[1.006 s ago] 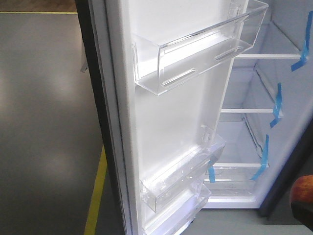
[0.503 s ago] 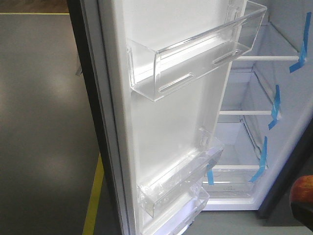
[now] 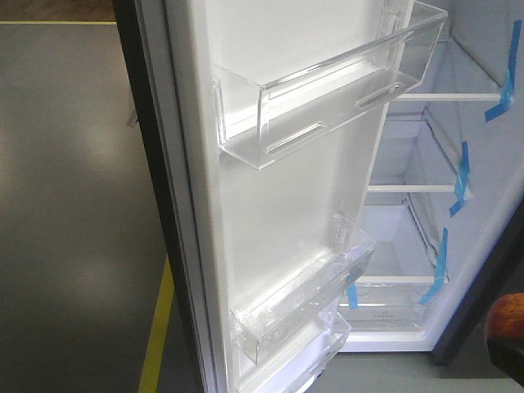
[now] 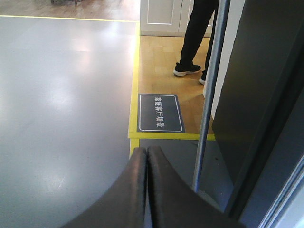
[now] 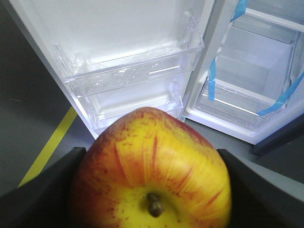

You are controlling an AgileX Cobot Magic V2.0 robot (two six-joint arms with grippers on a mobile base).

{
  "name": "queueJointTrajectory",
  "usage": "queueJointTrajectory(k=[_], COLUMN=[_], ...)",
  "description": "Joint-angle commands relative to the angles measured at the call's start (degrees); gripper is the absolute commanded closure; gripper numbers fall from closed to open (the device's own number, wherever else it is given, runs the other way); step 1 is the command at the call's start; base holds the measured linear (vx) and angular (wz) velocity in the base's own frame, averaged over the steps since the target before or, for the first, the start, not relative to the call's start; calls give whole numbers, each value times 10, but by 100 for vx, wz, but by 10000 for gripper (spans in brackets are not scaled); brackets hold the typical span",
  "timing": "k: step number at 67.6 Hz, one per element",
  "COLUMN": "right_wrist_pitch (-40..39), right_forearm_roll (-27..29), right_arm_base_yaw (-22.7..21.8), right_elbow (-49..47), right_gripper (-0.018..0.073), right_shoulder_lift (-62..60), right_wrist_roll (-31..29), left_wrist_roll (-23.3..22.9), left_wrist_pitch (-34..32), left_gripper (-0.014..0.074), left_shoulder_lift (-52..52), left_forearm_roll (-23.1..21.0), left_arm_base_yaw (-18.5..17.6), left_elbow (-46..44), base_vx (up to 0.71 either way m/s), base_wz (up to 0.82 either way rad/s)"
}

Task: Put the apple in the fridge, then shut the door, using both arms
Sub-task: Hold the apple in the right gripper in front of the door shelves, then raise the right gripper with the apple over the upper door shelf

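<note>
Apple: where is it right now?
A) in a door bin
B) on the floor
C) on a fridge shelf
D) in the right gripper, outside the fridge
D: the right wrist view shows the apple clamped in the right gripper, in front of the open fridge and not yet inside it.

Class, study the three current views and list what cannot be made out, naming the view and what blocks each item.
Front view: the apple is a red sliver, cut off by the right edge.
Front view: the open door hides the fridge interior's left part.
Right wrist view: the apple covers where the right fingers touch it.
Left wrist view: the person is cut off above the legs.
</note>
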Motion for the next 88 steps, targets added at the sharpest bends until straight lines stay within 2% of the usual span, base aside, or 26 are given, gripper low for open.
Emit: queueJointTrajectory(k=[1,73,81,88], right_wrist_pitch=[-35,-39,-112,-232], right_forearm_roll=[0,0,0,1], right_arm_base_yaw=[1,1,1,1], right_elbow=[-16,-16,-16,-16], right_gripper=[448,448,448,448], right_shoulder_lift=[3,3,3,3], right_wrist_roll=[-4,-4,-4,-4], left_wrist_roll=[-5,-5,-5,-5], left_wrist_pitch=[-41,-41,-41,-41], left_gripper=[603,603,603,603], left_shoulder_lift=[1,1,1,1], left_forearm_roll=[-3,-3,-3,-3], left_arm_base_yaw=[-4,-4,-4,-4], left_elbow=[10,10,10,10], base_vx=[0,0,0,0], base_wz=[0,0,0,0])
